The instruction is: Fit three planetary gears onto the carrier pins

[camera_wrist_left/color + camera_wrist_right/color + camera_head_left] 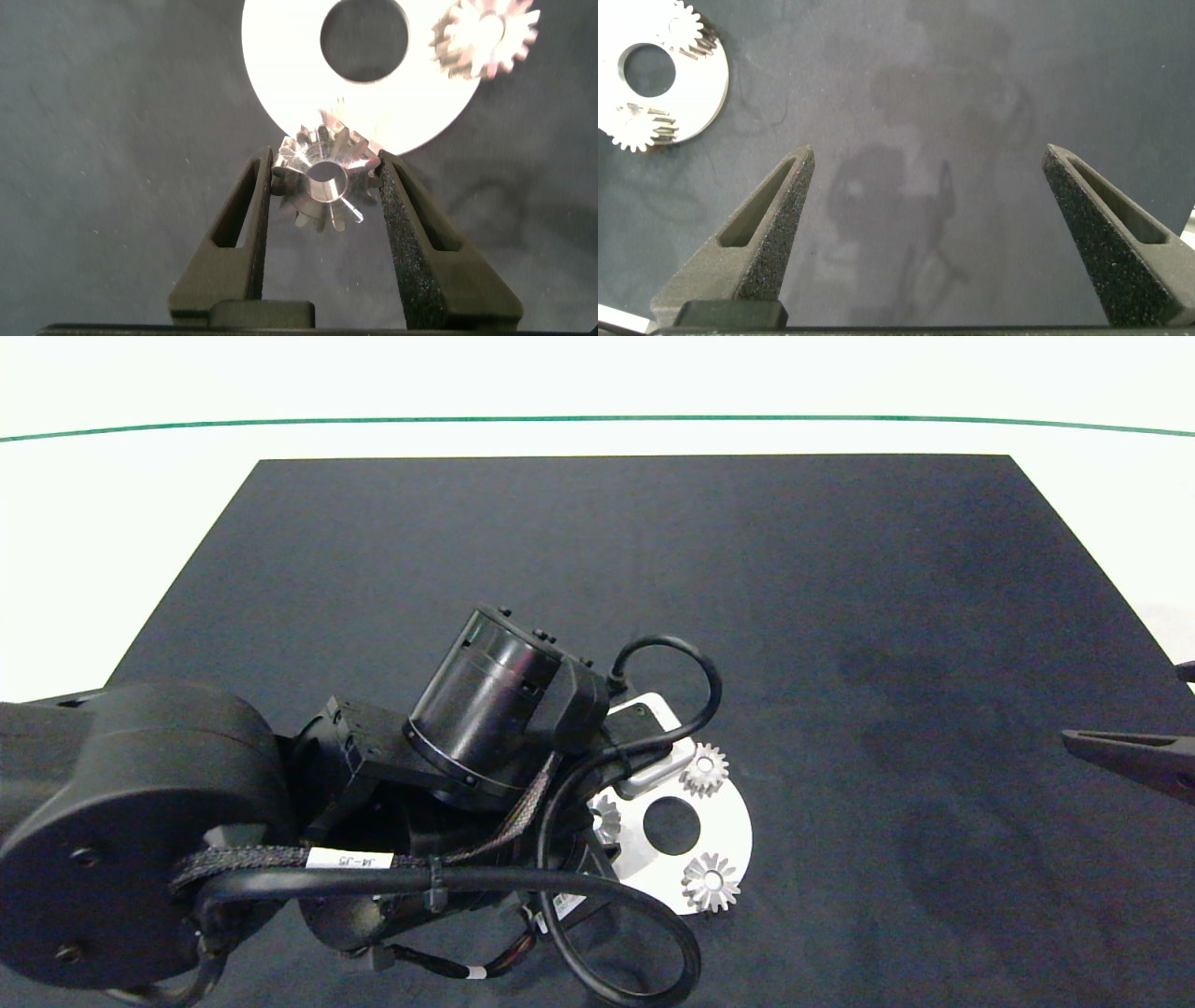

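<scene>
A flat white disc (724, 826) with a big round hole in its middle is seen low in the head view, a little right of the middle. It lies on the dark mat (840, 616) that covers the counter. Two silver gears sit on the disc: one (704, 770) at its upper edge and one (710, 882) at its lower edge. The pins under them cannot be seen.

A third gear (324, 179) is held at the left edge of the disc. It is pinched between the two fingers of the left gripper (325, 182), which are closed tight against its teeth. In the head view this gear (605, 819) is mostly hidden by the left arm, which is stretched in from the lower left. Whether it is on a pin cannot be told.

The right gripper (924, 177) is seen at the far right edge of the head view, well apart from the disc. Its fingers are spread wide and nothing is held.

A wide bare stretch of mat is left above and to the right of the disc.
</scene>
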Motion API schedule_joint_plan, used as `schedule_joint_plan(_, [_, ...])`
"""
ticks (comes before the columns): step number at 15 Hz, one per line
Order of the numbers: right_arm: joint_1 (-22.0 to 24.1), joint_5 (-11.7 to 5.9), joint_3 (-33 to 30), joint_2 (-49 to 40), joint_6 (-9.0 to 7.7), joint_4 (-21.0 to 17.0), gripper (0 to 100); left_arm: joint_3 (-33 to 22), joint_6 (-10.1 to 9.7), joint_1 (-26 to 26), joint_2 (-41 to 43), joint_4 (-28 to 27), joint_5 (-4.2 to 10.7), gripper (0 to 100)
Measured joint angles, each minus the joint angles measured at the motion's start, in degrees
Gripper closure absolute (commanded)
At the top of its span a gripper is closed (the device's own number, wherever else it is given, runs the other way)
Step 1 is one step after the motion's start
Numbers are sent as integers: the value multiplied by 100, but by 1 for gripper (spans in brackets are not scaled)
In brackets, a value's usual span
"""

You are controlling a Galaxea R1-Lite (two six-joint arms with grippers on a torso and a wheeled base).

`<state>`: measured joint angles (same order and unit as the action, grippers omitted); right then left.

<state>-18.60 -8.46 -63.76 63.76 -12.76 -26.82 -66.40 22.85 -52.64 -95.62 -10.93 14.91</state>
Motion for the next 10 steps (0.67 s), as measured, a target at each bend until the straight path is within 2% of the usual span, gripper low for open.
schedule_joint_plan(7, [-2,6,-171,10,1,-7,0,-241,-11,-69,-195,27,2,100])
schedule_joint_plan(10, [-5,9,-344,27,0,-134,0,-346,-11,-89,-305,28,2,100])
